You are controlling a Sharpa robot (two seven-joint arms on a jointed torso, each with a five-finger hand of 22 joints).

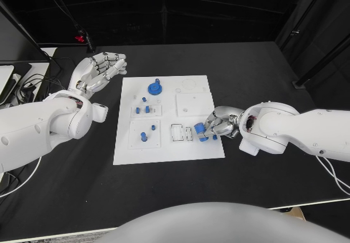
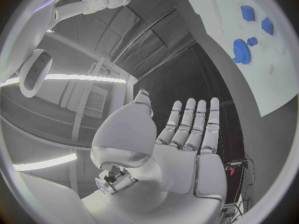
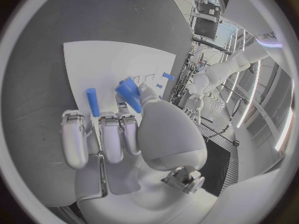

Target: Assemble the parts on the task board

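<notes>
The white task board (image 1: 168, 147) lies in the middle of the black table. A blue gear (image 1: 155, 87) stands near its far edge, and small blue parts (image 1: 143, 109) sit in the square plates on its left half. My right hand (image 1: 221, 124) rests over the board's right edge and pinches a blue cylinder (image 3: 129, 91) between thumb and finger, seen as the blue cylinder (image 1: 202, 132) from the head. A blue peg (image 3: 92, 102) lies just past its other fingers. My left hand (image 1: 98, 71) hovers off the board's far left corner, fingers (image 2: 190, 122) straight and holding nothing.
Clear slotted holders (image 1: 178, 132) stand on the board beside my right hand. A bare square plate (image 1: 193, 104) lies on the board's right half. Cables and equipment (image 1: 22, 86) crowd the table's left edge.
</notes>
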